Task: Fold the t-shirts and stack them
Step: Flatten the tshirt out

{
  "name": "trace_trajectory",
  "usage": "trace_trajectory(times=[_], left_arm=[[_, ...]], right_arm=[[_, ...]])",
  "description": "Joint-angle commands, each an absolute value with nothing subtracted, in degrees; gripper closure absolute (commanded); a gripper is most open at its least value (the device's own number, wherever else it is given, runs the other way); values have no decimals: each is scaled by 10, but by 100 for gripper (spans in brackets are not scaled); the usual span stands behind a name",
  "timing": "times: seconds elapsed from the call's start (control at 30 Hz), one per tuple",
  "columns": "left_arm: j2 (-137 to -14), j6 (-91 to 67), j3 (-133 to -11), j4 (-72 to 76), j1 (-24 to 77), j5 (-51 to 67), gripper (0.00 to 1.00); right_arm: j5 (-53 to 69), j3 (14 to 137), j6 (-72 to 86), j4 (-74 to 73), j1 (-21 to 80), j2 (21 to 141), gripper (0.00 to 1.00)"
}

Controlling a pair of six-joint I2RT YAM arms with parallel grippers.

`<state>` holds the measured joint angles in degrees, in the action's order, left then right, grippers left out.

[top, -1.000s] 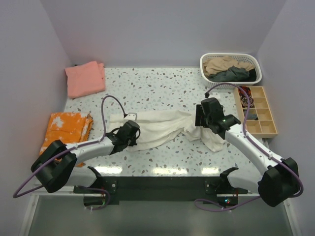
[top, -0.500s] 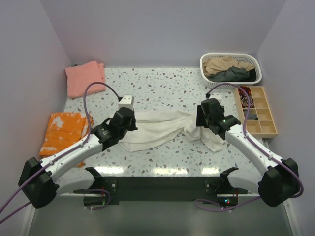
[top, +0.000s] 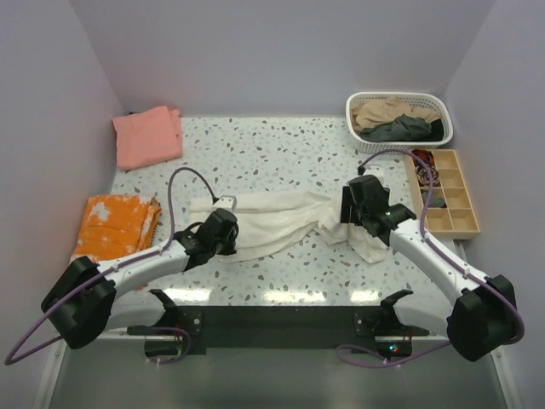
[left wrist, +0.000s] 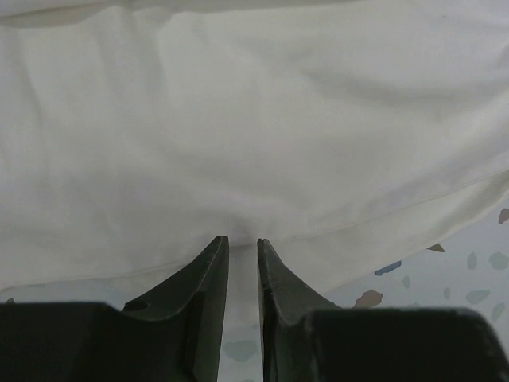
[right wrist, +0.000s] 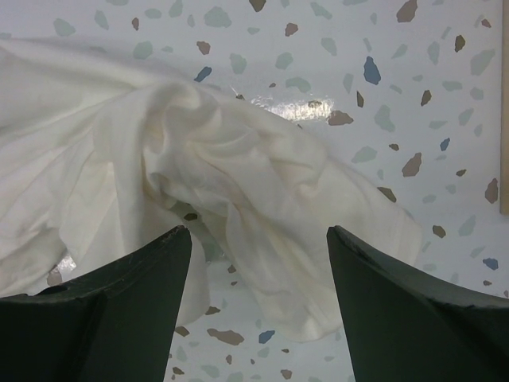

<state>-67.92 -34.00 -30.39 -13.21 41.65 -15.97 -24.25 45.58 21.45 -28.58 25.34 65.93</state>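
A cream t-shirt (top: 272,217) lies crumpled across the middle of the table, with no print showing. My left gripper (top: 228,232) is at its near left hem. In the left wrist view the gripper (left wrist: 242,239) is closed to a narrow slit, just short of the hem of the cream shirt (left wrist: 254,119). My right gripper (top: 351,206) is open over the bunched right end. In the right wrist view the gripper (right wrist: 258,231) straddles the cream folds (right wrist: 238,175) without gripping them. A folded salmon-pink t-shirt (top: 147,136) lies at the back left. Tan (top: 383,109) and dark grey (top: 402,129) shirts fill the basket.
A folded orange tie-dye shirt (top: 115,223) lies at the left edge. The white laundry basket (top: 398,97) stands at the back right. A wooden compartment tray (top: 460,223) with small items sits along the right side. Walls close in the table on three sides.
My left arm swung up and back over the shirt's left end, then returned to the near left hem. My right gripper stayed over the right end.
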Motion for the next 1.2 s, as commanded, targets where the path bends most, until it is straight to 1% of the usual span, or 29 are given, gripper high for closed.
trace_trajectory(times=[0.0,0.03,0.07,0.23,0.27,0.6,0.73,0.83,0.87,0.93,0.97,1.07,1.17], left_arm=[[-699,-365,-299,-73,420,-161,74],[-704,-364,-299,-72,419,-164,72],[-707,-364,-300,-72,419,-171,66],[-715,-357,-300,-66,420,-181,60],[-716,-356,-299,-64,420,-179,55],[-760,-352,-304,-63,429,-161,56],[-766,-361,-281,-41,431,-161,55],[-786,-362,-283,-31,431,-171,69],[-790,-362,-284,-25,432,-171,79],[-806,-365,-289,-16,432,-170,87],[-809,-365,-294,-18,432,-170,95],[-807,-363,-310,-32,432,-176,100],[-774,-349,-336,-69,432,-186,100]], right_arm=[[-244,461,214,-245,244,663,27],[-244,463,210,-245,242,669,27],[-243,466,208,-247,241,672,27],[-242,465,207,-244,241,672,26],[-242,464,208,-244,239,671,26],[-243,458,210,-250,238,666,26],[-247,457,207,-252,237,665,26],[-243,456,207,-252,236,667,26],[-243,455,207,-251,236,668,26],[-244,455,206,-251,234,669,26],[-245,454,206,-254,234,668,26],[-251,456,201,-259,233,664,26],[-257,457,198,-265,232,657,26]])
